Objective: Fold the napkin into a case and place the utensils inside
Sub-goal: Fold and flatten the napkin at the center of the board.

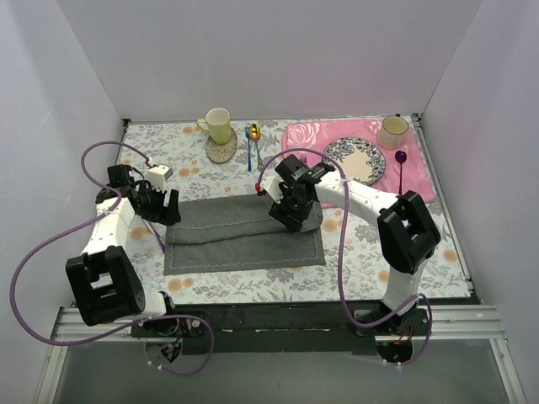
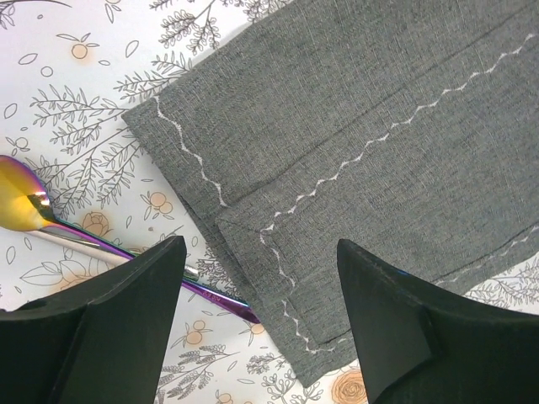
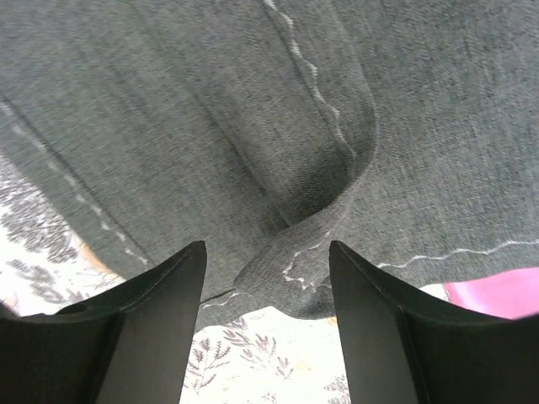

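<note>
while both sets of jaws stand wide and hold nothing, napkin (image 1: 244,234) lies partly folded mid-table. left gripper (image 2: 261,252) over its left end, spoon (image 2: 24,200) just beside that edge. right gripper (image 3: 268,251) over a rumpled fold at the far right corner.

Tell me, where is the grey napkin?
In the overhead view, the napkin lies centrally, between the left gripper at its left edge and the right gripper over its far right corner.
</note>
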You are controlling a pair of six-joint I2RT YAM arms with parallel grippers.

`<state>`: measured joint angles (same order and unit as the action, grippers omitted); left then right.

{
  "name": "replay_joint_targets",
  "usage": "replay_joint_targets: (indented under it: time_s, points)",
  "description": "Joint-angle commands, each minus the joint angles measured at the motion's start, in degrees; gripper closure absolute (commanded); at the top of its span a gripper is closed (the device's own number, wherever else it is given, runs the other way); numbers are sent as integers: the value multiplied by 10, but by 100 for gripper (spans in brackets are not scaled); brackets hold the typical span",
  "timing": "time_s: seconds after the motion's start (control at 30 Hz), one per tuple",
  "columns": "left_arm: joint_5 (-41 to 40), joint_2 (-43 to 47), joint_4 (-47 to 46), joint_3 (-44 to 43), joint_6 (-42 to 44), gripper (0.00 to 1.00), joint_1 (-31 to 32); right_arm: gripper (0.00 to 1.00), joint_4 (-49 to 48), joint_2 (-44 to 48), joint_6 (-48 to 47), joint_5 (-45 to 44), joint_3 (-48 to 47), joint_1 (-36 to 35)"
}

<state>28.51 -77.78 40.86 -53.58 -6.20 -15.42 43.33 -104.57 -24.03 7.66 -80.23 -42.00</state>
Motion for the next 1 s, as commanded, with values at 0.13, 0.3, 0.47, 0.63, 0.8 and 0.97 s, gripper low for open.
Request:
replay_joint_targets:
  time_s: [0.13, 0.3, 0.47, 0.63, 0.8, 0.97]
  points:
    - [-13, 16, -18, -3, -21, 27, 1, 51, -26, -7, 8, -128, 14, -25]
    - [-5, -2, -12, -22, -6, 28, 2, 74, -18, -3, -8, -128, 31, -26]
    - [-5, -21, -9, -40, -6, 28, 2, 72, -18, 9, -12, -129, 39, -23]
    - [-7, -19, -16, -35, -12, 28, 1, 46, -10, 28, -1, -106, 25, -24]
    - [-14, -11, -30, -28, -29, 27, 2, 35, 3, 24, 15, -80, 7, -34]
    - [-21, -12, -32, -35, -42, 23, 2, 34, -7, 5, 28, -96, 18, -65]
